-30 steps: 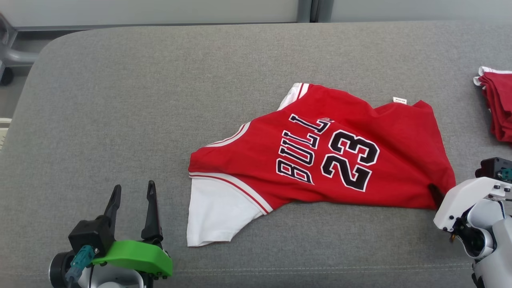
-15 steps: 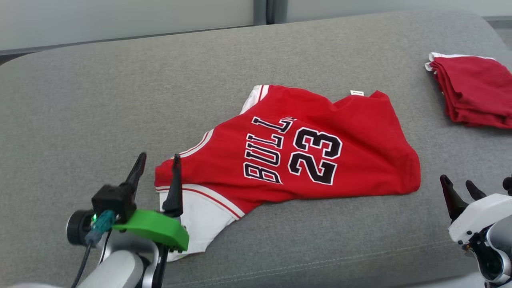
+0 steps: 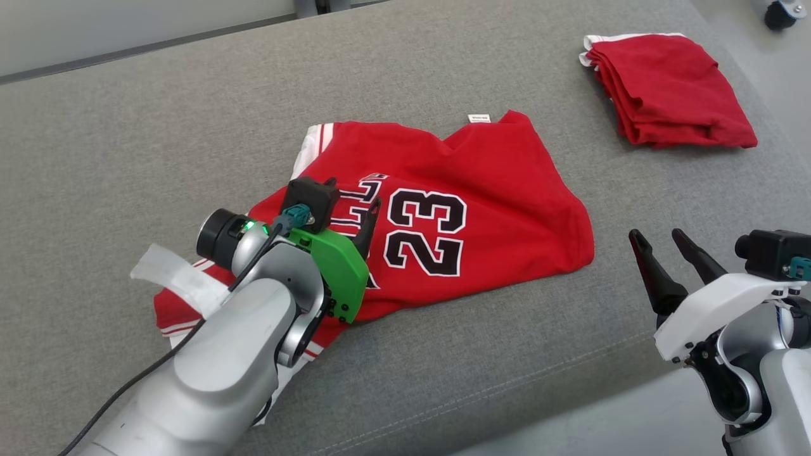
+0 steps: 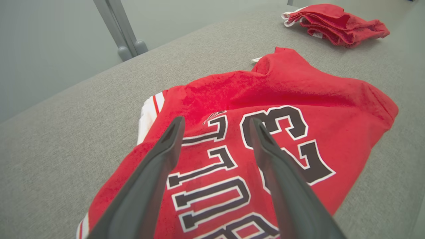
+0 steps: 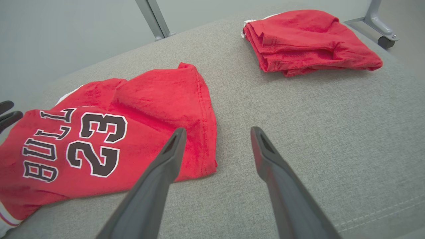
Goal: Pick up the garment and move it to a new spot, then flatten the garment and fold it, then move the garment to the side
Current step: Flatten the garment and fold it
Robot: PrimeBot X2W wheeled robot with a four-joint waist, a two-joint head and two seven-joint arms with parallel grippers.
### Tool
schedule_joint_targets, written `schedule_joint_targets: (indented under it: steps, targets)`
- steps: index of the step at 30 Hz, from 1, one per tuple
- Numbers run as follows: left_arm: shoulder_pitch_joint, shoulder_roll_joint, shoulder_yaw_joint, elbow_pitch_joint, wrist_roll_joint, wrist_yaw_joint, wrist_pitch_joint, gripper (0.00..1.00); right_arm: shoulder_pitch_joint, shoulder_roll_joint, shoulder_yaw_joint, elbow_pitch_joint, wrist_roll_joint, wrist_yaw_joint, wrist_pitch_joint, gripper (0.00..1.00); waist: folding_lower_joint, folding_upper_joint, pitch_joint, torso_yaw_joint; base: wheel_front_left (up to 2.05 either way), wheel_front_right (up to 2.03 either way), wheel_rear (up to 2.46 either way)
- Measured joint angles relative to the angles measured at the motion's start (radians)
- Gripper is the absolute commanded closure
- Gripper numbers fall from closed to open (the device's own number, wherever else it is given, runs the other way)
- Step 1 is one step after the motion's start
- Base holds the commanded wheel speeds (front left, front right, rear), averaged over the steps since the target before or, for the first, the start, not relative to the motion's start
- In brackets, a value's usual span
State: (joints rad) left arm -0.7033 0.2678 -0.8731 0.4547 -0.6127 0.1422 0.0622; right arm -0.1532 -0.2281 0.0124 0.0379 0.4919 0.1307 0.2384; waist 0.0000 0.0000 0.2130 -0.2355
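The left pincer (image 4: 215, 121), fingers apart and empty, hovers over the lettering of the red jersey (image 3: 500, 183), which lies rumpled mid-bench, nearer the front edge. The right pincer (image 3: 656, 235), also apart and empty, hangs at the front edge of the grey bench (image 3: 158, 114), beside the jersey's hem. A folded red pile (image 3: 665, 88) sits by the far right corner.

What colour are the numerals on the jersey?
Black with white outlines, on the red jersey. The right wrist view shows the numerals best.

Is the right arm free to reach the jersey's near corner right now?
Probably yes: the right fingers are open beside the jersey, with just bare cushion between them.
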Motion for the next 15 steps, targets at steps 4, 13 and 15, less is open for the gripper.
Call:
schedule_joint_targets:
  steps: [4,13,15]
  targets:
    - [-0.048,-0.035,-0.027,0.078,0.004,-0.051,0.012,0.0,-0.012,-0.001,0.017,-0.005,0.0,0.0,-0.009,0.0,0.0,0.0,0.025,-0.038,0.0,0.0,0.0]
    - [-0.156,-0.066,-0.046,0.281,0.011,-0.103,0.036,0.0,-0.034,0.004,0.079,-0.006,0.008,0.0,-0.013,0.0,0.0,0.0,0.058,-0.084,0.0,0.0,0.0]
    - [-0.173,-0.068,-0.062,0.335,0.012,-0.121,0.083,0.0,-0.043,0.003,0.094,-0.006,0.013,0.0,-0.013,0.0,0.0,0.0,0.063,-0.09,0.0,0.0,0.0]
